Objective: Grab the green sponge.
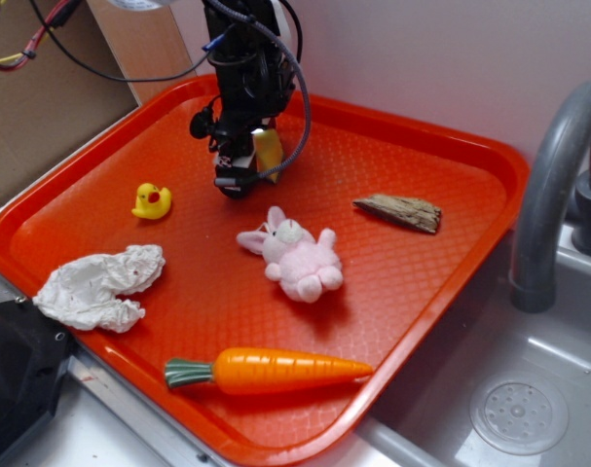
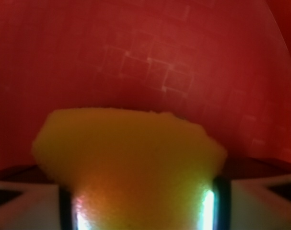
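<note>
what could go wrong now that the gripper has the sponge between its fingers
1. The gripper pinches only one end of the green sponge; the soft foam bulges out beyond the fingers in the wrist view, so it might squirm free during a lift.
2. The gripper sits low over the orange tray, with the rubber duck and plush bunny nearby; a sideways sweep could knock them.

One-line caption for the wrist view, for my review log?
Wrist close-up: the pincer is shut on the green sponge, its yellow foam filling the frame above the red tray.
</note>
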`<act>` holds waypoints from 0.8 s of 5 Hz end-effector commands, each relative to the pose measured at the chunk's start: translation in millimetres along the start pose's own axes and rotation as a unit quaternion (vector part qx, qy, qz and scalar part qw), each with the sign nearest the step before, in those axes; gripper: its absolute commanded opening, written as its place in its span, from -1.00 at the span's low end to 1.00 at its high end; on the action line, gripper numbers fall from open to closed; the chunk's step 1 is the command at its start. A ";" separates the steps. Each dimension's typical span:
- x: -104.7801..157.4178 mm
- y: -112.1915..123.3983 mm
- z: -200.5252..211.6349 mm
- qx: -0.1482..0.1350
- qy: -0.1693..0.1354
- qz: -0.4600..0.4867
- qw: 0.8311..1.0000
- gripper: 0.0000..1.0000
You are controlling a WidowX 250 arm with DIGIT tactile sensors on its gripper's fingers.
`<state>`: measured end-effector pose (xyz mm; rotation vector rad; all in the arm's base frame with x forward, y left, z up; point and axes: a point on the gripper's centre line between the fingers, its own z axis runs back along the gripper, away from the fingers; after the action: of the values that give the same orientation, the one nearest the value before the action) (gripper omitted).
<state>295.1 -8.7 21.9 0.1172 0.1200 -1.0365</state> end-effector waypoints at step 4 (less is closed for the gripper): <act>-29.8 -63.9 170.5 -0.066 -0.013 0.499 0.864 -1.00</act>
<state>219.8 -28.1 178.9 0.0371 0.1449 0.0192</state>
